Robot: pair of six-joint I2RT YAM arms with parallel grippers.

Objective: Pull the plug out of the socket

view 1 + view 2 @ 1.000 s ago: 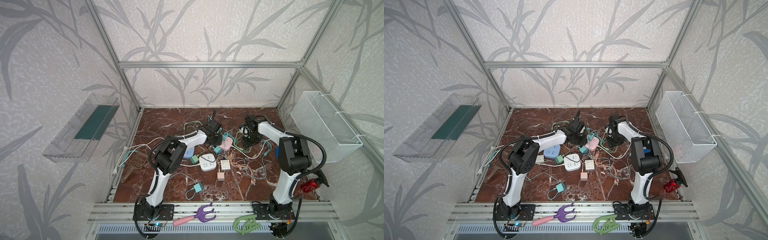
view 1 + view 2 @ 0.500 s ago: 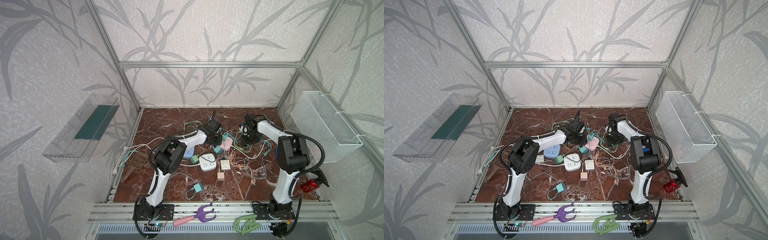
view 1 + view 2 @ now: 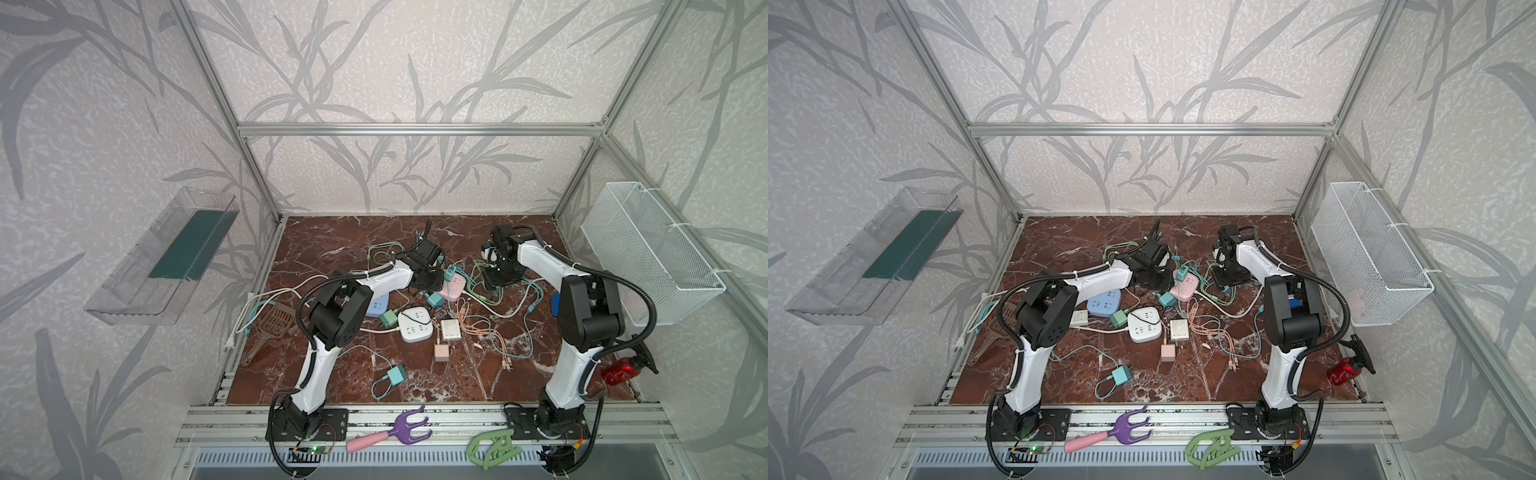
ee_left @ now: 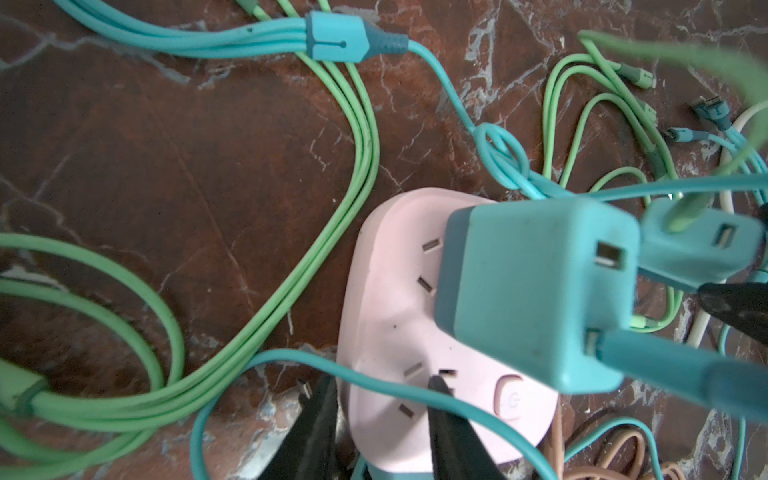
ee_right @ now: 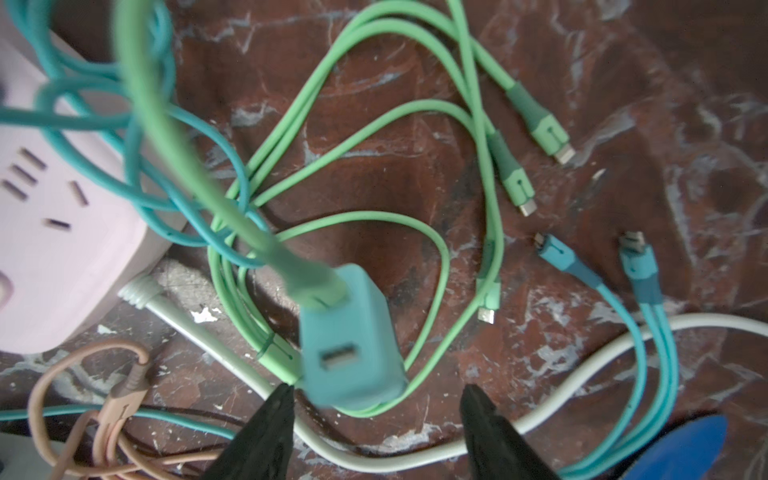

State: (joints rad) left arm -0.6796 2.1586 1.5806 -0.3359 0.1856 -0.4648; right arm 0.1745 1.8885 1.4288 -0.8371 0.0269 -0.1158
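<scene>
The right fingers (image 5: 266, 432) have just let go; they now stand spread, with the teal plug (image 5: 349, 345) loose between and just ahead of them, a green cable (image 5: 166, 133) pushed into its top. The plug is blurred, so I cannot tell whether it has settled on the counter (image 5: 623, 62); either way it lies clear of the pink socket (image 5: 62, 270), beside its corner rather than in it. The arm has barely shifted in both top views, so the change is in the grip alone.

The left fingers (image 4: 453, 424) stay narrow, pinching the near edge of the pink socket, one on its face and one against its side, and so holding it down.

I judge this pull finished; the release closes it. Yet the other teal plug (image 4: 536, 299) sits seated in the same socket, a teal cable (image 4: 685, 370) running from it; if the task covers every plug, that one likely comes next, and the tangle of cords around it could drag the socket along.
</scene>
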